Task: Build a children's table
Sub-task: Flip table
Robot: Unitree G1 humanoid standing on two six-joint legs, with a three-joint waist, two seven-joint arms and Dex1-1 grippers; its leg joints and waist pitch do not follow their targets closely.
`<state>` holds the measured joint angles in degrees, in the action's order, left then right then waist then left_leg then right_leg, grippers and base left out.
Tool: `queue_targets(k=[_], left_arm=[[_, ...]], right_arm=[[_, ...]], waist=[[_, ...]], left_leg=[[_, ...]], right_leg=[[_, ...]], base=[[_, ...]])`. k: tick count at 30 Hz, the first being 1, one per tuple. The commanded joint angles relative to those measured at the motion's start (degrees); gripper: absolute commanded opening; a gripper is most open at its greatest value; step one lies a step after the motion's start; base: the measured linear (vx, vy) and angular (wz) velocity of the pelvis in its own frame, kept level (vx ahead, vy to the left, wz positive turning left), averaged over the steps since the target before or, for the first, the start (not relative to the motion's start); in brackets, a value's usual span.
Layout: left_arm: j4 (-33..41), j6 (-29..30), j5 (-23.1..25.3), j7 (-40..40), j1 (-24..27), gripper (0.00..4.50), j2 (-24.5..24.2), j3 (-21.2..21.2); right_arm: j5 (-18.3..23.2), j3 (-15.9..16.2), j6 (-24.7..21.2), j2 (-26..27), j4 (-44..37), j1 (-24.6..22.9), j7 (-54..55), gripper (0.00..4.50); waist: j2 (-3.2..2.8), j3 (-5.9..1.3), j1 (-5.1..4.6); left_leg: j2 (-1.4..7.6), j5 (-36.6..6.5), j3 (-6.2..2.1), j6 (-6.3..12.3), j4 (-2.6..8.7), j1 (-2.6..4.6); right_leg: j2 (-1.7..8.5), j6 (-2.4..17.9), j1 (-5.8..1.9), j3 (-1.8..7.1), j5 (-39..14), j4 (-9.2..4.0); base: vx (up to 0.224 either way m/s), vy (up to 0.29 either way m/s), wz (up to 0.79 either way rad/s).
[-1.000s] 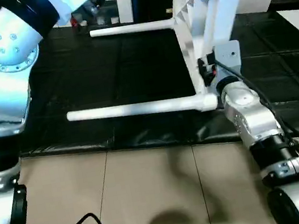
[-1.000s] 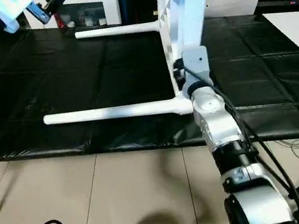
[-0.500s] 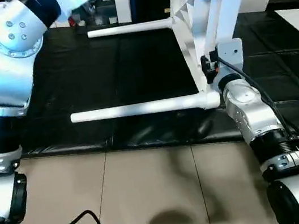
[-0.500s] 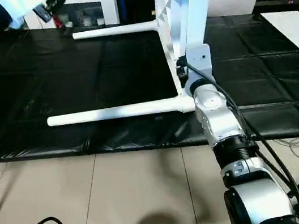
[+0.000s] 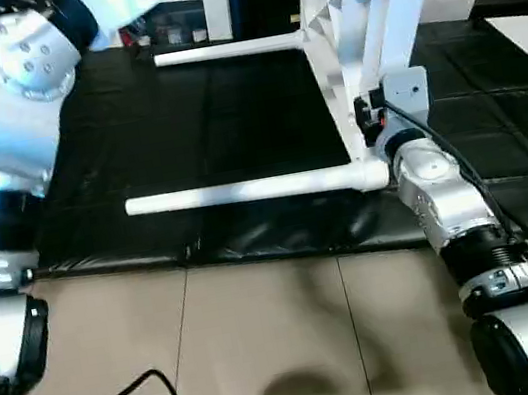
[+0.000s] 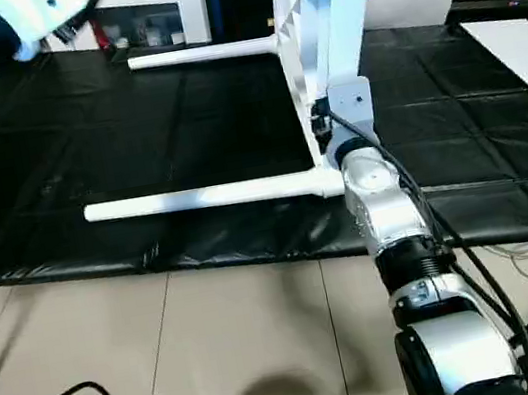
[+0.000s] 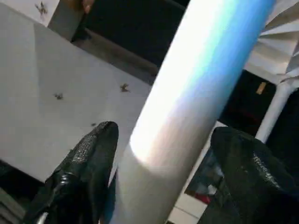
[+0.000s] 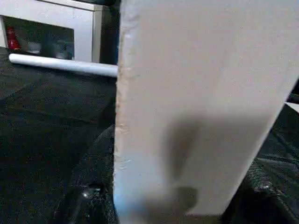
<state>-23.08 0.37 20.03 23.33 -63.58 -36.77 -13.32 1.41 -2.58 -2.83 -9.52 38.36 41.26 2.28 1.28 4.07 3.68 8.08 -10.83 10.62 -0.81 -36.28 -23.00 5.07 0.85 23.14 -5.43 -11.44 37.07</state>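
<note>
Beige tiled floor (image 5: 267,339) — white cabinet (image 6: 155,3)

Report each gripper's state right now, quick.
Left gripper: fingers either side of a white table leg; grip cannot be told.
Right gripper: closed on the edge of the white tabletop.

Clearance as I see it: open black mat (image 5: 233,132) between the two legs lying across it, far leg (image 5: 229,50) and near leg (image 5: 243,192). Upright table top (image 5: 330,75) blocks passage rightward. My left gripper (image 7: 159,154) straddles a raised leg (image 7: 187,107), gaps either side narrow.
</note>
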Motion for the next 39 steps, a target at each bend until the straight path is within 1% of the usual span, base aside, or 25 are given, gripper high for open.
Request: queue_targets(k=[1, 4, 6, 7, 8, 9, 12, 15, 16, 17, 20, 21, 23, 26, 27, 28, 29, 30, 31, 32, 33, 34, 36, 38, 39], left_arm=[[-1.42, -0.6, 0.14, 0.78, -0.57, 3.27, 0.35, 0.22], [-1.57, -1.11, -0.1, 1.55, -0.6, 2.95, 0.75, 0.3], [-1.91, -1.31, -0.47, 2.13, -0.59, 2.88, 1.0, 0.21], [-2.23, -1.48, -0.5, 2.15, -0.68, 2.72, 1.06, 0.15], [-2.7, -1.5, -0.73, 2.22, -0.85, 2.72, 1.18, 0.27], [-2.7, -1.5, -0.73, 2.22, -0.85, 2.56, 1.18, 0.27], [-3.19, 0.68, -2.51, 2.45, -1.71, 2.4, 2.07, 2.04], [-2.84, 2.66, -3.53, 2.67, -2.04, 2.35, 2.84, 3.22], [-2.47, 4.37, -4.23, 2.59, -2.07, 2.31, 3.42, 4.18], [-2.22, 5.22, -4.52, 2.55, -1.97, 2.3, 3.64, 4.64], [-2.68, 6.84, -5.39, 2.2, -2.03, 2.3, 4.4, 5.74], [-2.68, 6.84, -5.39, 2.2, -2.03, 2.3, 4.4, 5.74], [-3.3, 8.23, -6.36, 1.76, -2.23, 2.3, 5.32, 6.89], [-3.86, 11.22, -8.73, 1.56, -2.66, 2.3, 7.23, 9.21], [-3.86, 11.22, -8.73, 1.56, -2.66, 2.3, 7.23, 9.21], [-3.62, 12.93, -10.09, 1.28, -2.82, 2.3, 8.41, 10.72], [-3.6, 13.0, -10.18, 1.26, -2.82, 2.3, 8.48, 10.81], [-3.37, 13.36, -11.11, 1.31, -2.89, 2.3, 9.3, 11.78], [-3.37, 13.37, -11.14, 1.31, -2.89, 2.3, 9.32, 11.81], [-3.24, 13.49, -11.78, 1.31, -2.87, 2.3, 9.75, 12.34], [-2.9, 13.81, -12.5, 1.45, -2.81, 2.3, 10.36, 13.28], [-2.4, 14.39, -13.41, 1.48, -2.72, 2.3, 11.08, 14.41], [-2.01, 14.81, -14.2, 1.32, -2.66, 2.3, 11.62, 15.22], [-1.38, 15.06, -14.96, 1.07, -2.54, 2.3, 12.21, 16.11], [-0.89, 14.72, -15.16, 1.17, -2.36, 2.3, 12.48, 16.51]], right_arm=[[-1.92, 0.79, 1.52, -0.98, -0.58, 1.39, -0.9, 2.09], [-1.87, 0.72, 1.71, -1.01, -0.48, 1.4, -0.86, 2.09], [-1.75, 0.63, 2.13, -1.07, -0.33, 1.5, -1.01, 2.09], [-1.66, 0.58, 2.31, -1.09, -0.3, 1.54, -1.14, 2.65], [-1.51, 0.74, 2.96, -1.18, -0.69, 1.47, -1.96, 2.65], [-1.51, 0.74, 2.96, -1.18, -0.69, 1.47, -1.96, 2.81], [-0.35, 0.99, 5.57, -1.03, -2.93, 0.98, -4.92, 3.13], [-0.17, 1.22, 7.12, -1.01, -4.48, 0.4, -5.69, 3.31], [0.39, 1.17, 8.9, -0.98, -6.79, -0.49, -6.51, 3.55], [0.72, 1.14, 10.0, -1.01, -8.51, -1.18, -6.93, 3.61], [1.1, 1.39, 14.3, -2.0, -13.71, -3.57, -9.12, 3.63], [1.1, 1.39, 14.3, -2.0, -13.71, -3.57, -9.12, 3.63], [3.23, 1.03, 17.91, -2.36, -18.22, -5.83, -12.38, 3.63], [6.58, 0.18, 21.97, -2.77, -25.49, -10.27, -15.46, 3.63], [6.58, 0.18, 21.97, -2.77, -25.49, -10.27, -15.46, 3.63], [12.04, 0.13, 21.57, -1.89, -31.7, -13.72, -19.01, 3.63], [12.34, 0.14, 21.48, -1.83, -32.01, -13.88, -19.19, 3.63], [17.03, 1.25, 18.28, -1.25, -36.77, -16.57, -22.66, 3.63], [17.19, 1.3, 18.12, -1.23, -36.87, -16.64, -22.77, 3.63], [20.06, 2.27, 15.11, -0.88, -38.73, -17.94, -24.84, 3.63], [23.63, 4.1, 10.77, -0.89, -41.08, -19.81, -27.79, 3.63], [25.44, 6.32, 7.83, -1.38, -42.78, -21.59, -30.23, 3.81], [26.49, 7.52, 5.85, -1.78, -43.36, -22.51, -31.55, 4.0], [26.09, 9.35, 5.08, -2.48, -43.42, -23.73, -33.31, 4.03], [25.85, 9.69, 4.35, -2.5, -43.51, -24.3, -33.39, 4.25]], waist=[[-0.36, -4.58, 0.48], [-0.3, -4.56, 0.46], [-0.3, -4.56, 0.44], [-0.31, -4.54, 0.46], [-0.24, -4.55, 0.47], [-0.26, -4.53, 0.5], [-0.19, -4.41, 0.63], [-0.22, -4.45, 0.79], [-0.21, -4.42, 0.93], [-0.29, -4.44, 1.05], [-0.28, -4.45, 1.31], [-0.22, -4.48, 1.46], [-0.37, -4.44, 1.82], [-0.15, -4.43, 2.06], [-0.17, -4.44, 2.16], [-0.41, -4.25, 2.13], [-0.41, -4.25, 2.13], [-0.31, -4.17, 2.61], [-0.42, -4.24, 2.94], [-0.37, -4.23, 2.97], [-1.1, -4.27, 3.3], [-0.92, -4.24, 3.48], [-0.9, -4.26, 3.77], [-1.01, -4.32, 4.22], [-1.06, -4.37, 4.34]], left_leg=[[5.31, -10.09, -2.4, -2.98, 5.0, 1.65], [5.33, -10.57, -2.37, -3.08, 5.02, 1.67], [5.34, -10.91, -2.39, -3.16, 5.04, 1.7], [5.36, -11.01, -2.41, -3.19, 5.06, 1.7], [5.36, -11.08, -2.41, -3.17, 5.08, 1.7], [5.34, -11.11, -2.41, -3.16, 5.07, 1.69], [5.39, -11.89, -2.36, -2.99, 5.08, 1.75], [5.44, -11.64, -2.42, -2.87, 5.09, 1.74], [5.48, -11.51, -2.36, -2.65, 5.11, 1.78], [5.53, -11.39, -2.41, -2.54, 5.09, 1.81], [5.5, -10.99, -2.43, -1.84, 5.13, 1.7], [5.52, -10.84, -2.36, -1.73, 5.07, 1.77], [5.47, -10.54, -2.35, -0.92, 4.96, 1.74], [5.53, -10.35, -2.41, 0.39, 5.01, 1.57], [5.57, -10.44, -2.38, 0.74, 5.04, 1.63], [5.44, -11.71, -2.31, 1.23, 5.15, 1.66], [5.44, -11.71, -2.31, 1.23, 5.15, 1.66], [5.54, -12.36, -2.39, 2.54, 5.14, 1.71], [5.68, -12.3, -2.54, 2.6, 5.22, 1.62], [5.57, -12.32, -2.5, 2.85, 5.27, 1.65], [5.72, -12.65, -2.63, 2.46, 5.21, 1.83], [5.71, -13.56, -2.53, 2.38, 5.25, 1.86], [5.71, -12.96, -2.52, 2.21, 5.32, 1.55], [5.67, -12.74, -2.4, 1.78, 5.19, 1.53], [5.66, -12.72, -2.43, 1.62, 5.19, 1.57]], right_leg=[[5.52, 13.35, -2.9, 4.12, -3.93, -3.74], [5.53, 13.51, -2.92, 4.11, -4.01, -3.79], [5.5, 13.51, -2.89, 4.1, -4.33, -3.81], [5.52, 13.49, -2.89, 4.1, -4.47, -3.81], [5.5, 13.45, -2.9, 4.08, -4.57, -3.81], [5.49, 13.47, -2.89, 4.07, -4.59, -3.81], [5.66, 13.15, -2.81, 4.18, -5.77, -3.99], [5.66, 13.18, -2.84, 4.16, -5.88, -3.99], [5.66, 13.04, -2.8, 4.18, -5.46, -4.03], [5.71, 12.96, -2.82, 4.2, -5.12, -3.93], [5.62, 12.88, -2.9, 4.17, -4.47, -3.97], [5.69, 12.81, -2.88, 4.18, -4.3, -3.99], [5.72, 12.83, -2.84, 4.21, -4.21, -3.98], [5.69, 12.5, -3.08, 4.18, -4.44, -4.1], [5.73, 12.44, -3.01, 4.18, -4.67, -4.19], [5.5, 12.37, -2.83, 4.13, -6.92, -4.6], [5.5, 12.37, -2.83, 4.13, -6.92, -4.6], [5.66, 11.88, -2.92, 4.24, -8.18, -4.89], [5.74, 11.53, -2.81, 4.18, -9.42, -4.89], [5.65, 11.64, -2.88, 4.14, -9.83, -5.0], [5.79, 11.71, -2.61, 4.18, -10.49, -5.0], [5.54, 11.83, -2.5, 4.14, -11.2, -5.2], [5.65, 11.64, -2.58, 4.07, -11.57, -5.19], [5.84, 11.36, -2.37, 4.09, -12.38, -5.26], [5.86, 11.21, -2.34, 4.07, -12.7, -5.27]], base=[[0.0, 0.0, 0.0], [0.0, 0.0, 0.0], [0.0, 0.0, 0.0], [0.0, 0.0, 0.0], [0.0, 0.0, 0.0], [0.0, 0.0, 0.0], [0.0, 0.0, 0.0], [0.0, 0.0, 0.0], [0.0, 0.0, 0.0], [0.0, 0.0, 0.0], [0.0, 0.0, 0.0], [0.0, 0.0, 0.0], [0.0, 0.0, 0.0], [0.0, 0.0, 0.0], [0.0, 0.0, 0.0], [0.0, 0.0, 0.0], [0.0, 0.0, 0.0], [0.0, 0.0, 0.0], [0.0, 0.0, 0.0], [0.0, 0.0, 0.0], [0.0, 0.0, 0.0], [0.0, 0.0, 0.0], [0.0, 0.0, 0.0], [0.0, 0.0, 0.0], [0.0, 0.0, 0.0]])
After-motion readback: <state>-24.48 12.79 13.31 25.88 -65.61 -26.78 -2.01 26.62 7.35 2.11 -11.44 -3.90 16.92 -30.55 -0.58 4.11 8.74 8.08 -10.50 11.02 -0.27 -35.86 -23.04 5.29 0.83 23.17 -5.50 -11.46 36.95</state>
